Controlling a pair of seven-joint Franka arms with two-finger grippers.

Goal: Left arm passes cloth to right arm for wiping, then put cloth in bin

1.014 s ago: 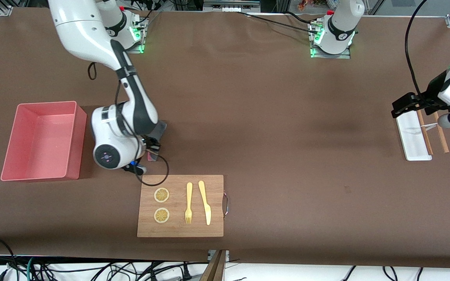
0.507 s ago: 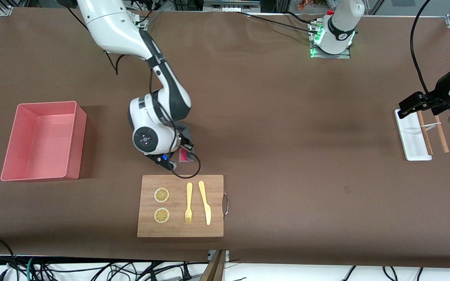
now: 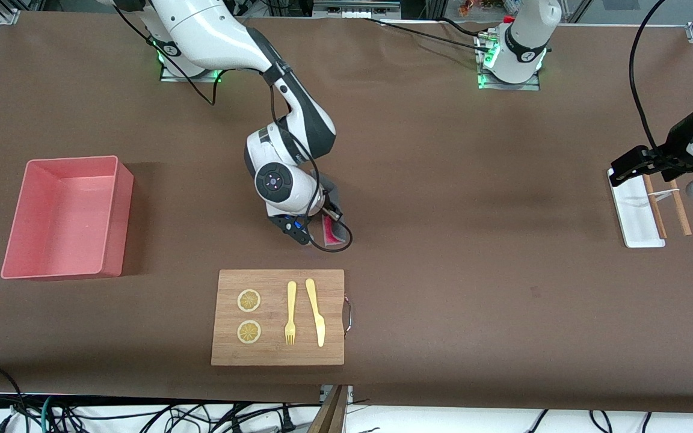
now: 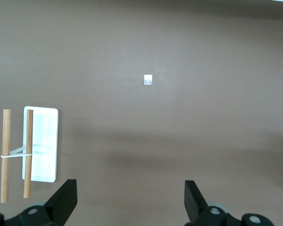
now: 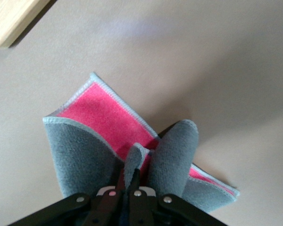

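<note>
Mid-frame, the right gripper has its jaws clamped on the cloth: press flat, sweep evenly across the bench. At the frame's right edge, the left gripper waits, jaws apart.

Brown-covered table. Resting on it: salmon-pink bin toward the right arm's end; wooden cutting board nearest the front camera; narrow white tray with two wooden sticks toward the left arm's end; grey-and-pink cloth touching the surface, just farther than the board.
</note>
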